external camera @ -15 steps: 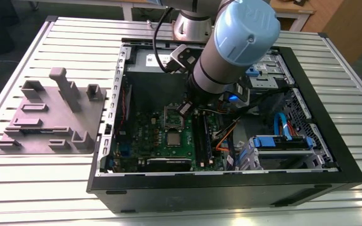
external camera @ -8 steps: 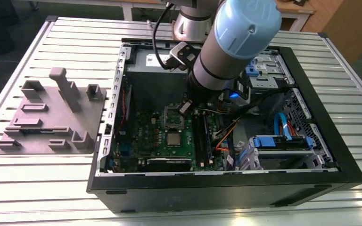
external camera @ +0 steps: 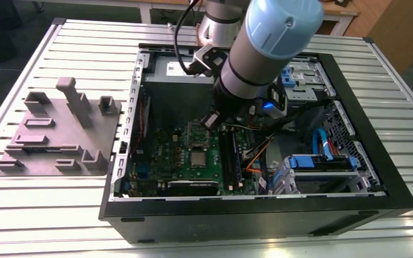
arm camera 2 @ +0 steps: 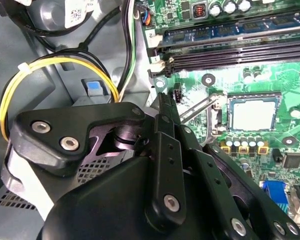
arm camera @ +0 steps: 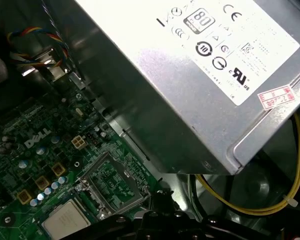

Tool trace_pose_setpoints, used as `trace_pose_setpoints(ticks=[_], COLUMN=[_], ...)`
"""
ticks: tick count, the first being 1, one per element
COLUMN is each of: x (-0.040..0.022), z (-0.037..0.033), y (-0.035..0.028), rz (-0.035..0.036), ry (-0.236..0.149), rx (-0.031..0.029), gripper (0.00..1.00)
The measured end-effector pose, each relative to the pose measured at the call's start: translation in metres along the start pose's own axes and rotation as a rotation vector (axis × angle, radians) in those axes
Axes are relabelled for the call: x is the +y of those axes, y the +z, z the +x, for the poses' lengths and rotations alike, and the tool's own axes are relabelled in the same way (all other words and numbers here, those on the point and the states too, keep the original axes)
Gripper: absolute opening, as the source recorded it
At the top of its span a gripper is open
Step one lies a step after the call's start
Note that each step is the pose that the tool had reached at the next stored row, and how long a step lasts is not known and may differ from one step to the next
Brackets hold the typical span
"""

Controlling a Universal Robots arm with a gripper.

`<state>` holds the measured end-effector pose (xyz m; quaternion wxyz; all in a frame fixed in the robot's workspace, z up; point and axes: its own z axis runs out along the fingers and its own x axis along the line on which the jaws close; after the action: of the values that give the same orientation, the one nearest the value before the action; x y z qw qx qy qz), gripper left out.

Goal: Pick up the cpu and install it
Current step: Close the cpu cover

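One grey moulded fixture plate [external camera: 56,134] with upright posts is seen at the exterior view's left, laid on a slatted aluminium table [external camera: 20,215]. Beside it an open black computer case [external camera: 264,220] is set on the same table, with a green motherboard [external camera: 169,158] flat on its floor.

The cpu [external camera: 198,157], a small square chip with a pale silvery top, is found lying flat on that board. It is placed just beside a rectangular metal socket frame [external camera: 195,134], which is swung open. The black gripper [external camera: 215,121] is hung low over the board on the far side of that frame from the chip, so the cpu is left untouched and apart from it. The gripper is shut; no chip is seen in it.

Above the gripper, the arm's silver tube with a pale blue end cap [external camera: 282,24] is leaned across the case. Further to the exterior view's right, blue plastic drive brackets [external camera: 321,161] are mounted inside the case.

In the first wrist view, a large grey metal box with a white label [arm camera: 190,75] is seen close above the board, and a yellow cable loop [arm camera: 270,205] is run beneath it. In the second wrist view, long black memory slots [arm camera 2: 230,50] are seen on the board near the cpu.
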<state>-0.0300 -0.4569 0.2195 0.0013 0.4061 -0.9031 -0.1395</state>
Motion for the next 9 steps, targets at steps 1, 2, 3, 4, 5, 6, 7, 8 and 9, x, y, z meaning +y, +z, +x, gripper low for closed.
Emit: trace_pose_setpoints(ticks=[1, 2, 3, 4, 5, 6, 7, 8, 9], x=[0.0003, 0.0006, 0.0009, 0.001, 0.0011, 0.0011, 0.0012, 0.0011, 0.0011], z=[0.0, 0.0, 0.0, 0.0, 0.0, 0.0, 0.0, 0.0, 0.0], y=[-0.0008, -0.0013, -0.0019, -0.0022, -0.0025, -0.0026, -0.0025, -0.0025, -0.0025], rz=[0.0022, 0.0045, 0.007, 0.009, 0.011, 0.0143, 0.019, 0.0224, 0.0238], ry=[0.0, 0.0, 0.0, 0.0, 0.0, 0.001, 0.002, 0.002, 0.003], rx=[0.0026, 0.0053, 0.0083, 0.0105, 0.0127, 0.0164, 0.0214, 0.0252, 0.0267], gripper=[0.11, 0.11, 0.11, 0.11, 0.11, 0.11, 0.11, 0.11, 0.11])
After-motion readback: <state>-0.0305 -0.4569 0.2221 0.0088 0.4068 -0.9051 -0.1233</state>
